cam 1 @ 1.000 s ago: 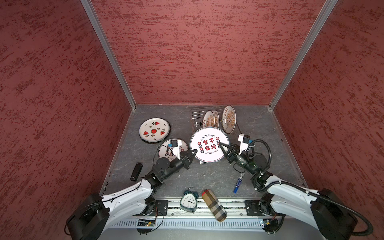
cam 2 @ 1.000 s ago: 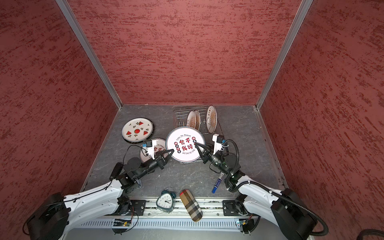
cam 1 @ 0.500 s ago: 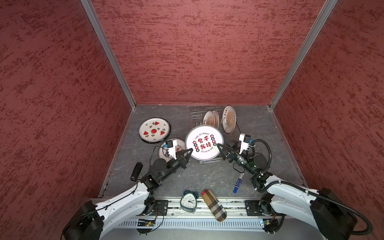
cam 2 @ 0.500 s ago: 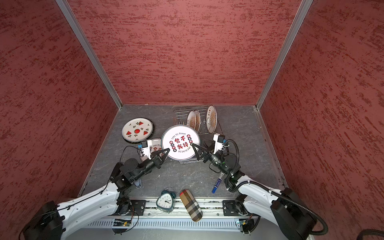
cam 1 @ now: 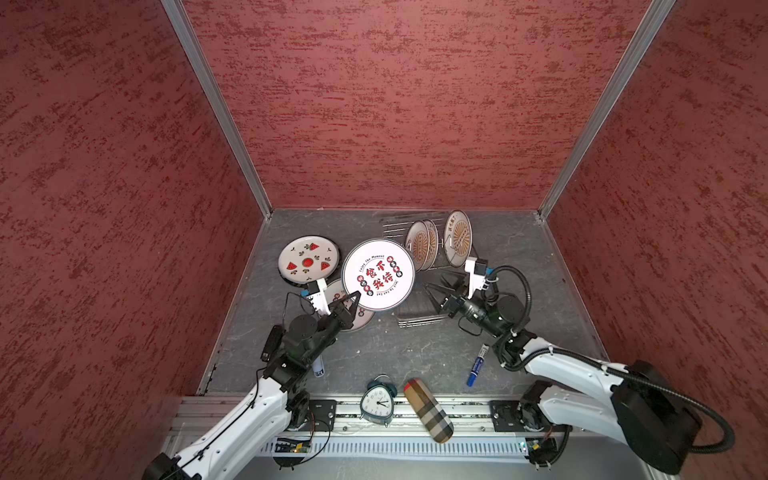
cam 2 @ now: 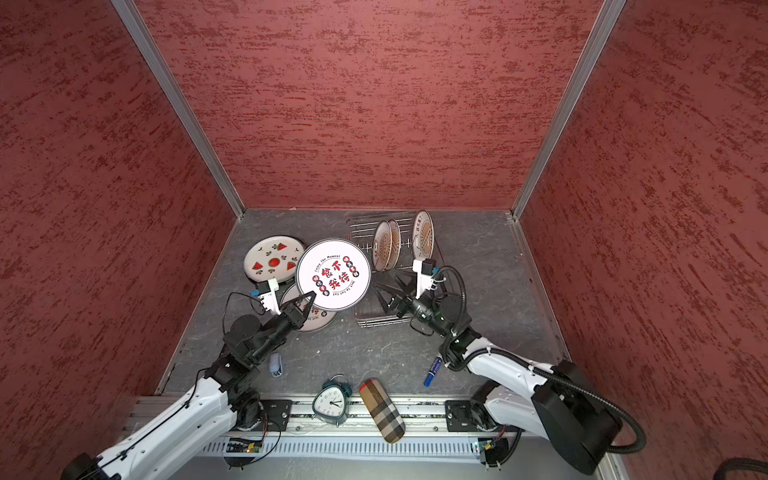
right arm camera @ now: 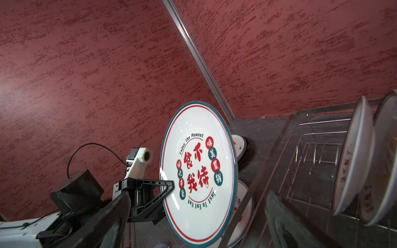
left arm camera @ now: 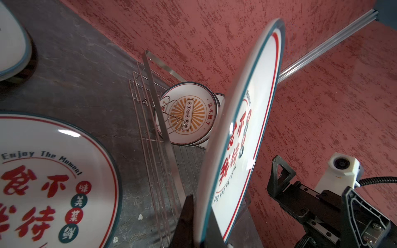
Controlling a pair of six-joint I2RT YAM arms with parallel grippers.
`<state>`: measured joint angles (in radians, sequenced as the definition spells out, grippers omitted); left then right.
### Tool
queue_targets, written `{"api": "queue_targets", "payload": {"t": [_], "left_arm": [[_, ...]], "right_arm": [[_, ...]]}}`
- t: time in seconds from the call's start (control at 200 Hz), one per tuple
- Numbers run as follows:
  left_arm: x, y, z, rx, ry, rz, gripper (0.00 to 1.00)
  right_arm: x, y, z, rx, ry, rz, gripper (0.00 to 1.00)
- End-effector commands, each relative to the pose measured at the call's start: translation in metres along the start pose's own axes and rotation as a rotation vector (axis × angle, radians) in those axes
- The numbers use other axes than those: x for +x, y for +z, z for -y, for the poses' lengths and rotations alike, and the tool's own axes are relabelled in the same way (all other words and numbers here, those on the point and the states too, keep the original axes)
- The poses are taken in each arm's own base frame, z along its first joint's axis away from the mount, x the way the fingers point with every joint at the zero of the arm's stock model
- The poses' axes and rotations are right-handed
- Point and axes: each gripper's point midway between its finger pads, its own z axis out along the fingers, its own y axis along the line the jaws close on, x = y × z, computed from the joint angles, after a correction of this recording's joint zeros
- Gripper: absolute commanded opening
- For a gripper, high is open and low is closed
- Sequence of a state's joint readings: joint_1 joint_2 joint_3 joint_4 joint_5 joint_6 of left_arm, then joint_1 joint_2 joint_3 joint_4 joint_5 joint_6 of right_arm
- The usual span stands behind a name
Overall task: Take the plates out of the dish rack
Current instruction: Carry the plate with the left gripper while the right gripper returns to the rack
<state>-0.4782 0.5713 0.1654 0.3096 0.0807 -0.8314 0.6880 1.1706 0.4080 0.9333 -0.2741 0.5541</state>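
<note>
While the red-character plate is pinched at its rim by the left gripper near a matching plate lying flat, it is best lowered level and released gently. The right gripper is spread wide over the dish rack, where 3 sunburst plates stand.

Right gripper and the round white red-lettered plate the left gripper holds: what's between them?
Only the flat grid of the silver wire dish rack below, in both top views.
</note>
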Motion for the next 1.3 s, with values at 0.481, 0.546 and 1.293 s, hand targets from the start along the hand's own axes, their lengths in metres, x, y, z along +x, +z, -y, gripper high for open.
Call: {"api": "queue_targets", "payload": {"t": [0.481,0.546,1.293], "left_arm": [[-0.014,-0.025,-0.067,-0.287,-0.239,0.011,0.0],[-0.013,-0.028,-0.074,-0.325,-0.268,0.008,0.0],[0.013,-0.037,-0.107,-0.472,-0.469,-0.063,0.0]], "right_arm": [[0.044,0.056,0.002,0.081,-0.128,-0.189,0.99],[0.046,0.06,0.003,0.083,-0.129,-0.201,0.99],[0.074,0.083,-0.002,0.105,-0.246,-0.27,0.99]]}}
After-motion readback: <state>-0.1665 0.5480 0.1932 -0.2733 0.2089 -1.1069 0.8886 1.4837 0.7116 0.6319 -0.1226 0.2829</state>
